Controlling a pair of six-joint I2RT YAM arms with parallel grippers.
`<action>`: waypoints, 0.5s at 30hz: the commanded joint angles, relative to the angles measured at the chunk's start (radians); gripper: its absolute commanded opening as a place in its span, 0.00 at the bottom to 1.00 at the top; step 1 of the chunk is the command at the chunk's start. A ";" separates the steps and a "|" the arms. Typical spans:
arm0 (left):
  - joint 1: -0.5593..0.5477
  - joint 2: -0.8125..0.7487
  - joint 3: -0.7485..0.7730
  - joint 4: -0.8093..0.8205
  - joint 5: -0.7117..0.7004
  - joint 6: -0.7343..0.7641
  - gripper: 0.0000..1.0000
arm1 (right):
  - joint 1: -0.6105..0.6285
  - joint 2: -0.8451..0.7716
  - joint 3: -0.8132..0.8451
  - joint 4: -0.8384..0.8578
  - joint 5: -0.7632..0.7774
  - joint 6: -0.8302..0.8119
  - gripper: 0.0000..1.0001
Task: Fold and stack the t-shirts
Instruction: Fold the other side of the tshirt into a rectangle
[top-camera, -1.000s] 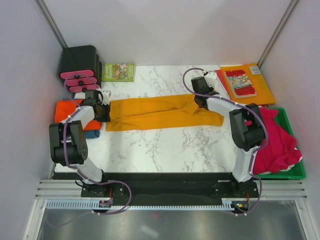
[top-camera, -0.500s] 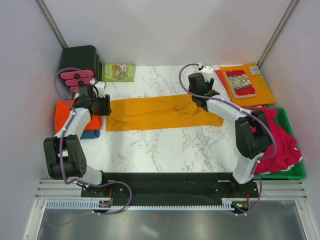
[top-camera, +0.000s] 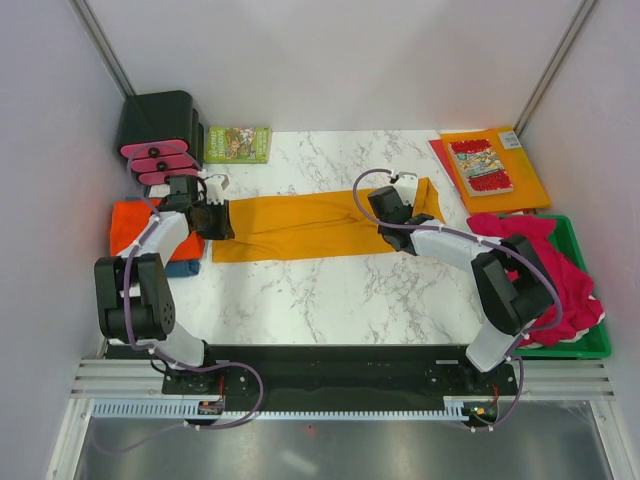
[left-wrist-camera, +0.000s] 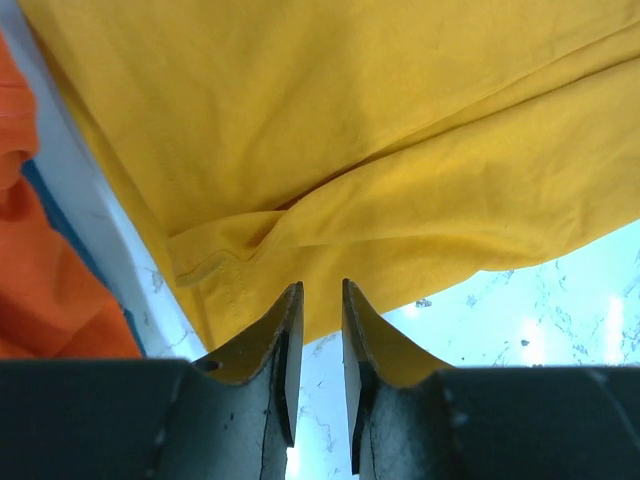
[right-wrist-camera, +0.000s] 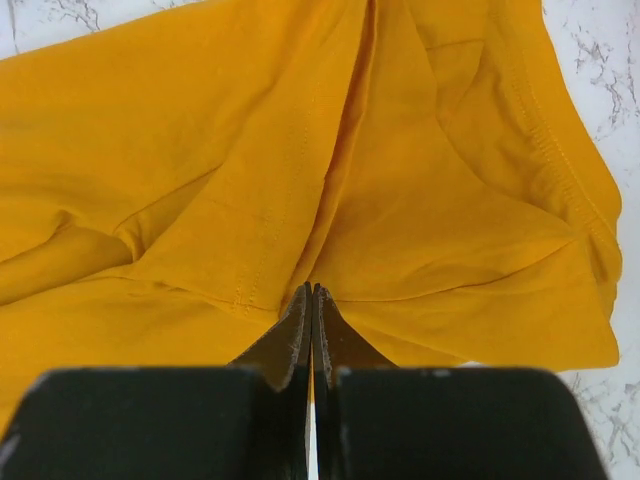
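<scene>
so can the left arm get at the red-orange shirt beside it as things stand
Probably yes. The red-orange t-shirt lies right beside the left gripper, with nothing lying on it. But the gripper sits nearly shut at the edge of the mustard t-shirt, so it may have to open first.

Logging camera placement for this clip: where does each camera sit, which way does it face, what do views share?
Top external: fixed above and behind the arms, looking down on the table; both arms show, left gripper and right gripper at the mustard t-shirt.
Left wrist: on that wrist, facing down past its fingers at the mustard t-shirt's edge, red-orange t-shirt beside.
Right wrist: on that wrist, facing down past its closed fingers pinching the mustard t-shirt.
Shared: all three show the mustard t-shirt.
</scene>
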 joint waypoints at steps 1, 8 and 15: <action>-0.006 0.048 0.030 -0.020 -0.005 0.037 0.28 | 0.000 0.010 0.032 0.015 -0.003 0.032 0.00; -0.006 0.142 0.061 -0.015 -0.071 0.022 0.28 | 0.002 0.047 0.069 -0.006 -0.009 0.030 0.00; -0.007 0.251 0.155 0.000 -0.103 -0.016 0.31 | 0.011 0.036 0.060 -0.005 -0.006 0.026 0.00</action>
